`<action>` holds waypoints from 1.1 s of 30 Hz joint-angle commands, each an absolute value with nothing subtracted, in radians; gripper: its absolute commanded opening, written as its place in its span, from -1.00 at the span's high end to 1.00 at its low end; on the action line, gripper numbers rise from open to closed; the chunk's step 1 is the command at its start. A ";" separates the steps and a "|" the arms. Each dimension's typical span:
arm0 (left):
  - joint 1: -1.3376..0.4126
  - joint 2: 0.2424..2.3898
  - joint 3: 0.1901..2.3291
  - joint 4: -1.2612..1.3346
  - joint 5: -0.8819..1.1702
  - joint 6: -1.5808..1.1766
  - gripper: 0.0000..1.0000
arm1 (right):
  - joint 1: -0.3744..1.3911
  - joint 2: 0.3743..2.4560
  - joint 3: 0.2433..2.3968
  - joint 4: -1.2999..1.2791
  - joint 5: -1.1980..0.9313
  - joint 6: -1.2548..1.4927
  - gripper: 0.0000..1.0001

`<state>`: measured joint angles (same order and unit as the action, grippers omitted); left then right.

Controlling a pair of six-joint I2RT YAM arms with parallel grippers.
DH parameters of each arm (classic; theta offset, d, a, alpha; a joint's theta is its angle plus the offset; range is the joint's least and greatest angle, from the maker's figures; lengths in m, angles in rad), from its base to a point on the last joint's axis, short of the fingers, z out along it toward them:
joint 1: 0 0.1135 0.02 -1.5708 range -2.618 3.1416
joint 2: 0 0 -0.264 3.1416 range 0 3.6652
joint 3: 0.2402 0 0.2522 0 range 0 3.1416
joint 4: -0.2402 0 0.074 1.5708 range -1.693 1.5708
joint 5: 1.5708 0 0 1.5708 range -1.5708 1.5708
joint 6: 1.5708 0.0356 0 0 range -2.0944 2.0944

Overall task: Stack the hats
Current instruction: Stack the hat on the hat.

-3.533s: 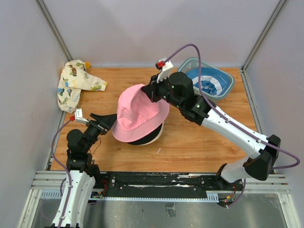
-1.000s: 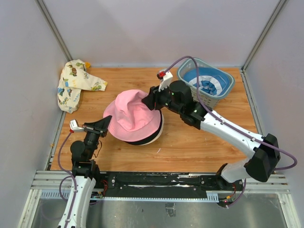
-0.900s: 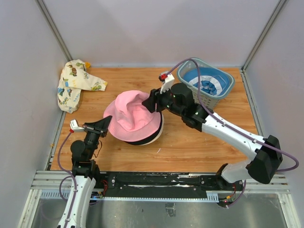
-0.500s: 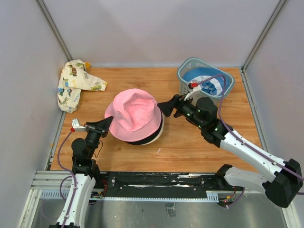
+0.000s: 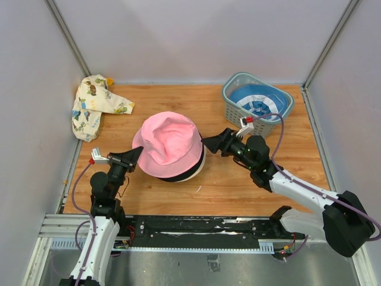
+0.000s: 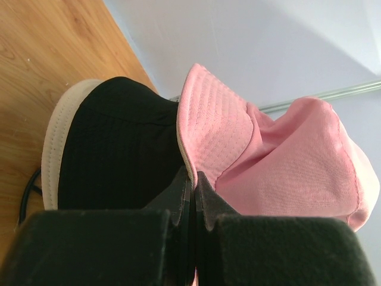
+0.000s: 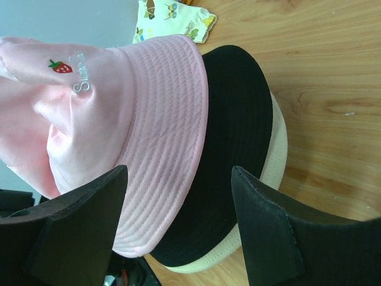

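Three hats (image 5: pixel 177 173) stacked at centre, pink hat (image 5: pixel 169 143) topmost: my left gripper (image 5: pixel 132 158) pinches its brim at 9 o'clock; my right gripper (image 5: pixel 209 143), open at 3 o'clock, sits nearer the blue hat (image 5: pixel 253 101) at 2 o'clock.

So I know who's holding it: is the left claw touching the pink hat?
Touching. Left wrist view: left claw pinches the pink hat at its brim.

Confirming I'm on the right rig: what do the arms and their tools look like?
The left arm and right arm have white links and black joints. A purple cable loops along each, ending in a red-and-white connector at the wrist. The left tool and right tool are black, with wedge-shaped fingers.
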<state>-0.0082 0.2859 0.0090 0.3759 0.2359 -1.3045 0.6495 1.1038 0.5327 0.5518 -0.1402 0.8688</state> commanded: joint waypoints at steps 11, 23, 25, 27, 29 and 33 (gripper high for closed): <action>-0.009 0.327 -0.051 0.417 0.250 -1.248 0.99 | 0.604 1.310 0.466 1.026 -0.284 1.123 -0.43; -0.010 0.377 -0.061 0.473 0.257 -1.245 0.99 | 0.588 1.439 0.459 1.200 -0.332 1.212 -0.42; -0.011 0.381 -0.060 0.478 0.257 -1.243 0.99 | 0.587 1.477 0.463 1.264 -0.349 1.246 -0.42; -0.011 0.388 -0.060 0.481 0.258 -1.243 0.99 | 0.587 1.523 0.469 1.320 -0.363 1.275 -0.40; -0.011 0.393 -0.060 0.486 0.258 -1.241 0.99 | 0.587 1.563 0.474 1.382 -0.374 1.306 -0.35; -0.012 0.407 -0.060 0.496 0.261 -1.236 0.99 | 0.586 1.618 0.468 1.478 -0.375 1.350 0.03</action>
